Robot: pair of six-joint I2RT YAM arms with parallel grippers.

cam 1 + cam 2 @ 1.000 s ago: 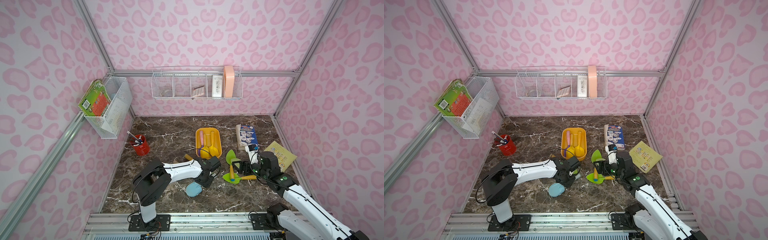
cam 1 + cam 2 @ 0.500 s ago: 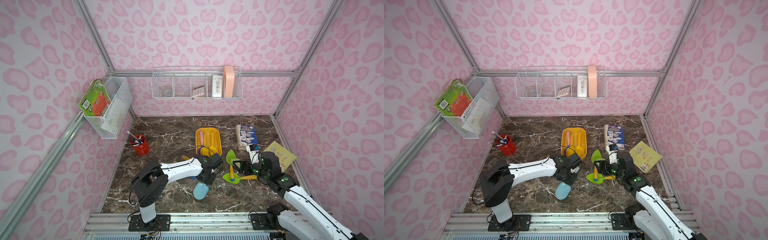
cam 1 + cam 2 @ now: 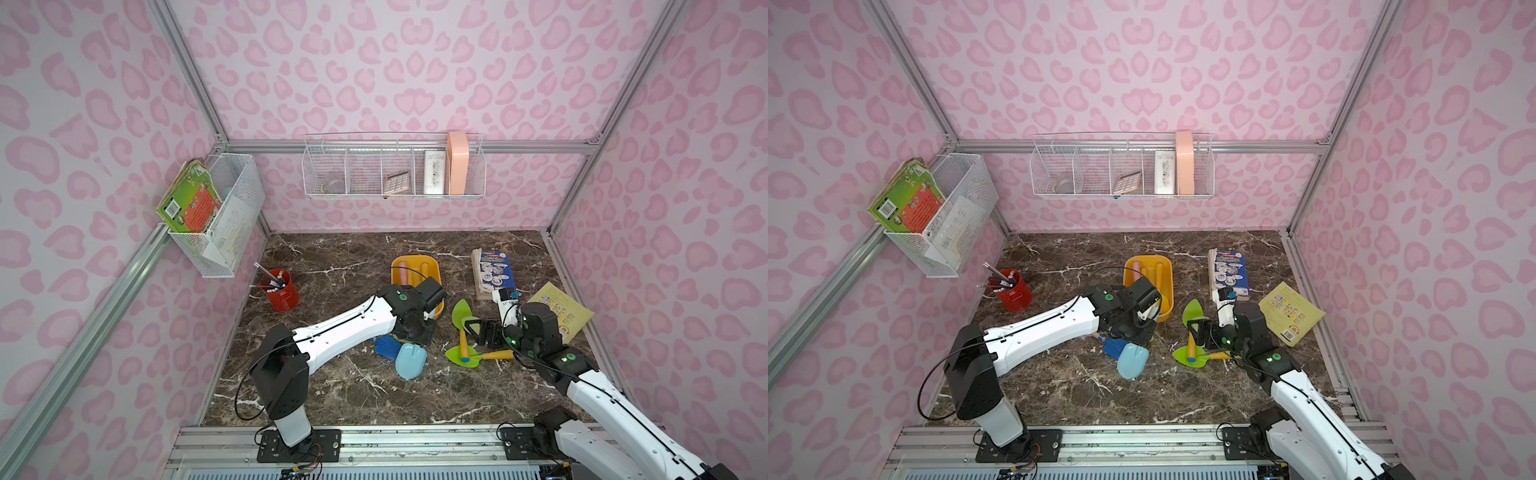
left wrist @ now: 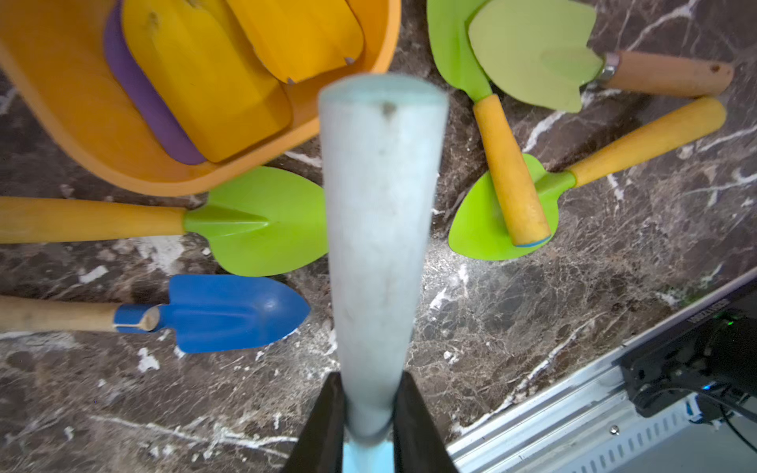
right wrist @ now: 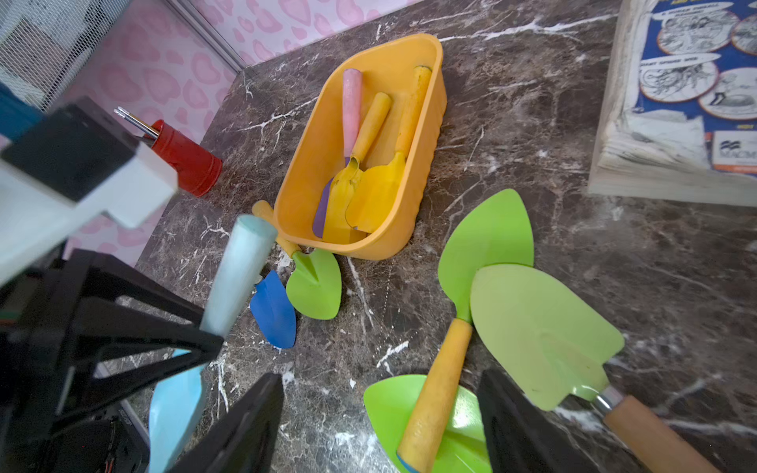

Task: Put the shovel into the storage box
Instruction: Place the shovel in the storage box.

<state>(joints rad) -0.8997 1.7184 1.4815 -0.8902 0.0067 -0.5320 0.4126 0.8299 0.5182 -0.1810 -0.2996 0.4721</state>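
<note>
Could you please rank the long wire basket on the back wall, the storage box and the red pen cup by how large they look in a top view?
1. the wire basket, clearly largest.
2. the storage box, though partly hidden.
3. the red pen cup, smallest.

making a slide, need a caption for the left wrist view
Left hand shut on the pale blue shovel, storage box and dark blue shovel lying beyond.

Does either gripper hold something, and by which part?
The left gripper holds the light blue shovel by its handle, close to the blade. The right gripper is open and holds nothing.
</note>
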